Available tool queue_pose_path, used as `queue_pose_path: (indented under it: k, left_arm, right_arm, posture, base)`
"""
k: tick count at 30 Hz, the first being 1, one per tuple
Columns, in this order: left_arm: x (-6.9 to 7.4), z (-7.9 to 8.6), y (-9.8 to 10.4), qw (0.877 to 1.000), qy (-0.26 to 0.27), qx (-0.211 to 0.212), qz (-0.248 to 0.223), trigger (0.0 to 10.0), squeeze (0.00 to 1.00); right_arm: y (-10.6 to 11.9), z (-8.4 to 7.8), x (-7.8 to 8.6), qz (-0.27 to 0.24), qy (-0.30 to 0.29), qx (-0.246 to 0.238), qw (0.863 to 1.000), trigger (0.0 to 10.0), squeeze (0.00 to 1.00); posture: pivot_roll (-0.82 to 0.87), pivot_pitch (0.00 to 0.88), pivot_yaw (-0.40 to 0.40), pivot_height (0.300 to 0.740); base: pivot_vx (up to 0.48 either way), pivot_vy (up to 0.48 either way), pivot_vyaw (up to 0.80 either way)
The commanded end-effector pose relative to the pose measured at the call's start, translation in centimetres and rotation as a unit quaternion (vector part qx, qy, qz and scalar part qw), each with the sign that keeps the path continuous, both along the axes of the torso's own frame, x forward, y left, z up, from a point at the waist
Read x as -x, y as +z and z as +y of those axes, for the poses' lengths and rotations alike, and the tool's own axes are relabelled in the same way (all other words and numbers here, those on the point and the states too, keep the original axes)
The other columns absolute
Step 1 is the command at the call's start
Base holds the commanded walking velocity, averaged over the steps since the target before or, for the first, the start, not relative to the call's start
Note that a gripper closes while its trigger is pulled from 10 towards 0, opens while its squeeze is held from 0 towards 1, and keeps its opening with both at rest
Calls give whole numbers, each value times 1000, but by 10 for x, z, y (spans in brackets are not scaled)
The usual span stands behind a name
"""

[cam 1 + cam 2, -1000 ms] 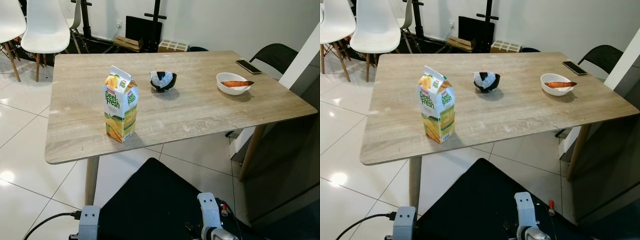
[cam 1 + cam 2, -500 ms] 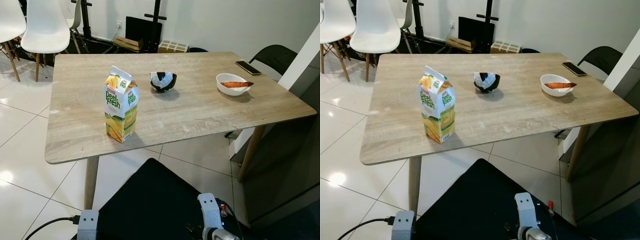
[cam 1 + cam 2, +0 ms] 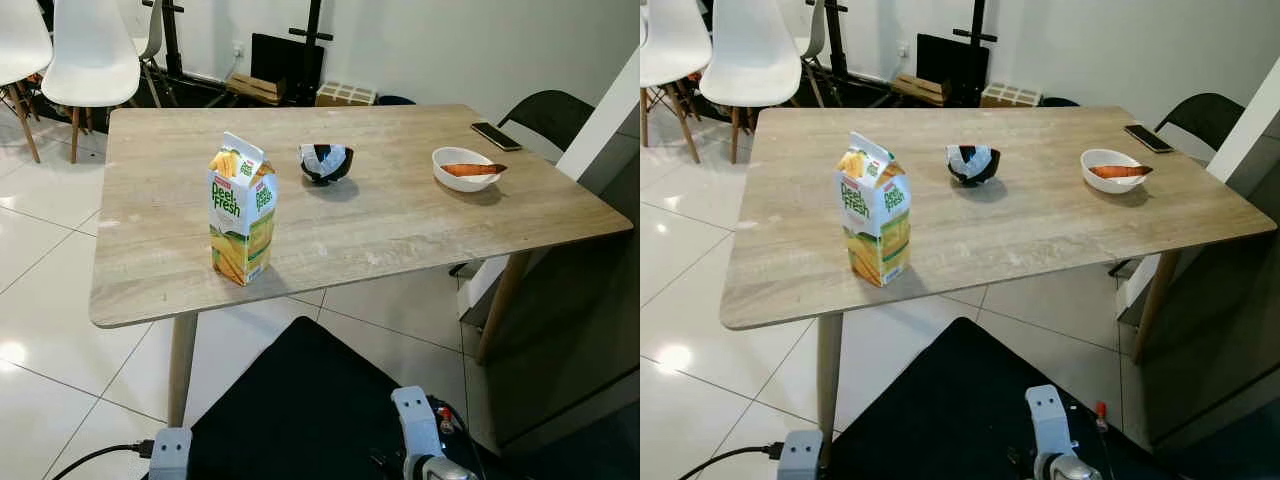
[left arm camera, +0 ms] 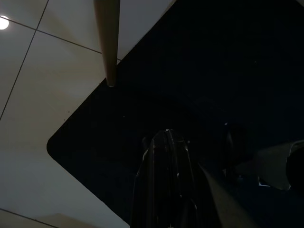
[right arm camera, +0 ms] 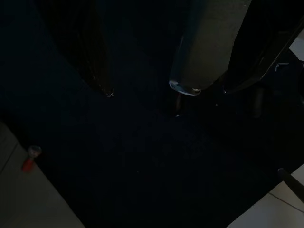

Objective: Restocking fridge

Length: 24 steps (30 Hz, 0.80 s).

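A yellow juice carton (image 3: 242, 210) stands upright near the front left of the wooden table (image 3: 400, 225). Both arms hang low in front of me, well below the tabletop and apart from the carton. The left arm's silver wrist (image 3: 170, 455) and the right arm's (image 3: 415, 440) show at the bottom edge. In the dark left wrist view my left gripper (image 4: 166, 142) is shut with nothing in it, over a black mat (image 4: 228, 71). My right gripper (image 5: 167, 90) is open and holds nothing.
A black bowl (image 3: 326, 162) sits mid-table, a white bowl (image 3: 466, 168) holding something orange at the right, and a phone (image 3: 497, 136) at the far right corner. White chairs (image 3: 95, 50) stand back left, a dark chair (image 3: 555, 110) back right. A table leg (image 3: 182, 360) is close.
The left wrist has sunk a little lower at the bottom edge. The view has shifted slightly. The carton and bowls stay where they were.
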<state>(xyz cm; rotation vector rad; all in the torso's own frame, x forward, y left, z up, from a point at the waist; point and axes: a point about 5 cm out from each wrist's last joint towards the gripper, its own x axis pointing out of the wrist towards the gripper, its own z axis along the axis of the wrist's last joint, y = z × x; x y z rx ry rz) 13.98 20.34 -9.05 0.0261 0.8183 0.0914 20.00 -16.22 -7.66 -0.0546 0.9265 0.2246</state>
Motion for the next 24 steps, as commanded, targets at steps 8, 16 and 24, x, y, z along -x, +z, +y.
queue_pose_path:
  k: [8, 16, 24]
  left_arm:
    - [7, 5, -2, 1000, -4, -1, 14, 10000, 0]
    - [6, 2, -2, 1000, -9, 0, 12, 10000, 0]
    - [5, -1, -2, 1000, -11, 0, 12, 10000, 0]
  right_arm:
    - [-1, -4, 2, 1, 8, 8, 1000, 10000, 0]
    - [-1, -5, 4, 2, 10, 11, 1000, 10000, 0]
    - [-1, -7, 3, 2, 10, 13, 1000, 10000, 0]
  posture:
    - [20, 0, -116, 740]
    - [16, 0, -113, 740]
    - [12, 0, -117, 740]
  base:
    - [0, 0, 0]
    - [0, 0, 0]
    - [0, 0, 0]
